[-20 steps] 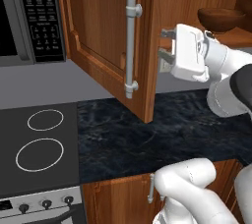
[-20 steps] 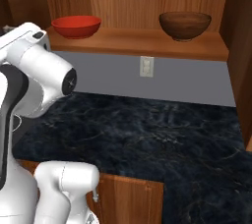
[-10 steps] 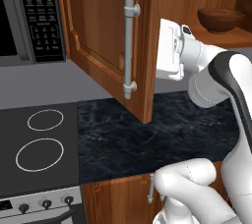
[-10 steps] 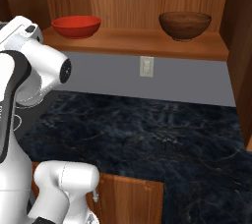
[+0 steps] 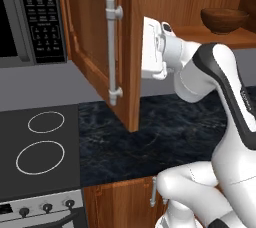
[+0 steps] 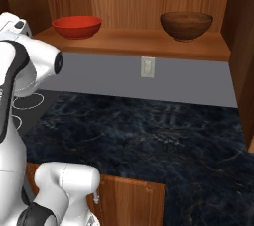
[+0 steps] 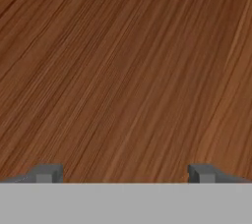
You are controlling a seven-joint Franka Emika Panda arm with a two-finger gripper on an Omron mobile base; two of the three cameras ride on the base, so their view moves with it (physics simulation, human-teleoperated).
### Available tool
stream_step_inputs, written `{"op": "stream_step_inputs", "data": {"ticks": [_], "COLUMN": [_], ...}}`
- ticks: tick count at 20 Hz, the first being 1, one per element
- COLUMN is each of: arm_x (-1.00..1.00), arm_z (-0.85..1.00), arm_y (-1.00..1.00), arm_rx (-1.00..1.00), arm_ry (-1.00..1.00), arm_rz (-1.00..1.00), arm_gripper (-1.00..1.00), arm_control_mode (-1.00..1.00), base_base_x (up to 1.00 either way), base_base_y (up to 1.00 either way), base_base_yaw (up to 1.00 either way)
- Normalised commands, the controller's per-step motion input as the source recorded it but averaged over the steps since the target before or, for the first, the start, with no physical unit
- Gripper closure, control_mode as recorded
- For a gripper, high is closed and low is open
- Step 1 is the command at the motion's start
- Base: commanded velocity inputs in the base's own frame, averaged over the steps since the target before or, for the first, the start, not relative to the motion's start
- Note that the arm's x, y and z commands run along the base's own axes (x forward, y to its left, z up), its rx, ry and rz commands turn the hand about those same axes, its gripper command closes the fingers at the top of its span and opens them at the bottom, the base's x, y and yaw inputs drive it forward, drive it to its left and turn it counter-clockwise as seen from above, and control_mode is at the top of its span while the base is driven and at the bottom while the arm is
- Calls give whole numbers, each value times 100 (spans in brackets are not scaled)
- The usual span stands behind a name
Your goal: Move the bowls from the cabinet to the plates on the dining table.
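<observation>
End effector (image 7: 123,174) swung closer behind cabinet (image 5: 95,37) door, fingers apart; both bowls (image 6: 77,26) on shelf (image 6: 134,44).

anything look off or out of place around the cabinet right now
Nothing is spilled, tipped or damaged. The red bowl and brown bowl sit upright on the cabinet shelf. One oddity: the open claw faces the inside of the open cabinet door, not a bowl.

A: Any writing you can read here?
B: None. The microwave (image 5: 30,17) keypad has rows of small white marks on its buttons, but they are too blurred to make out.
A: Anything else?
B: No.
</observation>
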Motion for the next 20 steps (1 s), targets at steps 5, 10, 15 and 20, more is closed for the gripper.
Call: {"op": "stream_step_inputs", "data": {"ticks": [5,10,15,20], "arm_x": [-18,-17,2,0], "arm_z": [-4,-3,-5,-1], "arm_y": [58,62,50,35], "arm_rx": [-2,-3,-1,-3], "arm_ry": [-8,-5,0,0], "arm_rz": [5,1,0,-5], "arm_gripper": [-100,-100,-100,-100], "arm_control_mode": [-100,-100,-100,-100], "base_base_x": [0,0,0,0], "base_base_y": [0,0,0,0], "base_base_yaw": [0,0,0,0]}}
